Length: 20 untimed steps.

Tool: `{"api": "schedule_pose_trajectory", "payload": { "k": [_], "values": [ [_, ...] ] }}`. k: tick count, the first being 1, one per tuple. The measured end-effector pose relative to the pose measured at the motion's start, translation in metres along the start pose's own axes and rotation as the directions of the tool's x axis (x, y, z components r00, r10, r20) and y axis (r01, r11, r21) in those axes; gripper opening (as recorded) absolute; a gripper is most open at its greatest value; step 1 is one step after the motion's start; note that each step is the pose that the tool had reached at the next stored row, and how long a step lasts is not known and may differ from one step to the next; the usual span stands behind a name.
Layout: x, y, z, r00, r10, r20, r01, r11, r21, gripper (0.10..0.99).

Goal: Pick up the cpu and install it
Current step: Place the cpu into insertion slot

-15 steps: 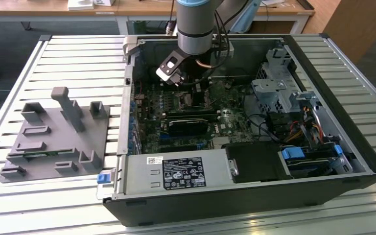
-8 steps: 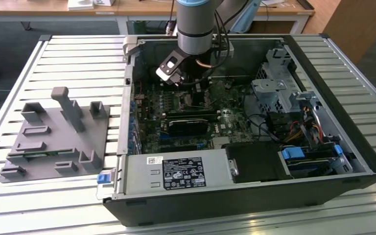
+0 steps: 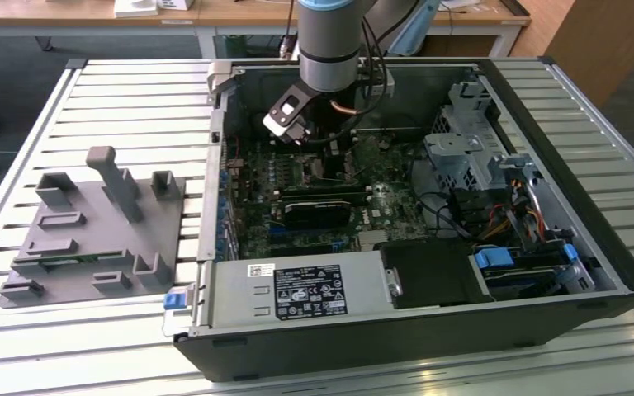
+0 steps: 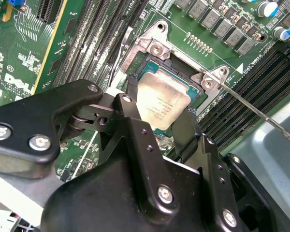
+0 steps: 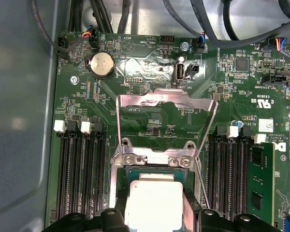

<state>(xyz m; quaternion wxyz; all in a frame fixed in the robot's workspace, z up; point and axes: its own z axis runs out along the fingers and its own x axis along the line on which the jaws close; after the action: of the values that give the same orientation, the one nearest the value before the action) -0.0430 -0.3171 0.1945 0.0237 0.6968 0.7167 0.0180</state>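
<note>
The claw (image 4: 159, 126) apparently stood open around the cpu (image 4: 162, 99) in the socket (image 4: 154, 50), where a tilted or misaligned release could have damaged both.

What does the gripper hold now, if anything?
The gripper holds nothing; it is open around the cpu, at the open socket.
</note>
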Motion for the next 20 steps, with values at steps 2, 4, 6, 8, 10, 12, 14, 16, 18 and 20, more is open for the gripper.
{"api": "schedule_pose_trajectory", "payload": {
  "k": [2,4,6,8,10,12,14,16,18,20],
  "values": [
    [0.0001,0.0001,0.0002,1.0,0.0,-0.0005,0.0,1.0,0.0,0.537],
    [0.0,0.0,0.0,1.0,0.0,-0.0002,0.0,1.0,0.0,0.6],
    [0.0,0.0001,-0.0004,1.0,0.0,0.0,0.0,1.0,0.0,0.6],
    [0.0,0.0001,-0.0014,1.0,0.0,0.0001,0.0,1.0,0.0,0.6],
    [0.0,0.0002,-0.0028,1.0,0.0,0.0,0.0,1.0,0.0,0.6],
    [0.0,0.0003,-0.0047,1.0,0.0,0.0,0.0,1.0,0.0,0.584],
    [-0.0001,0.0004,-0.0067,1.0,0.0,0.0,0.0,1.0,0.0,0.525],
    [-0.0001,0.0005,-0.0088,1.0,0.0,0.0,0.0,1.0,0.0,0.463],
    [-0.0001,0.0006,-0.0107,1.0,0.0,0.0,0.0,1.0,0.0,0.408],
    [-0.0001,0.0007,-0.0119,1.0,0.0,0.0,0.0,1.0,0.0,0.29]
  ]
}}
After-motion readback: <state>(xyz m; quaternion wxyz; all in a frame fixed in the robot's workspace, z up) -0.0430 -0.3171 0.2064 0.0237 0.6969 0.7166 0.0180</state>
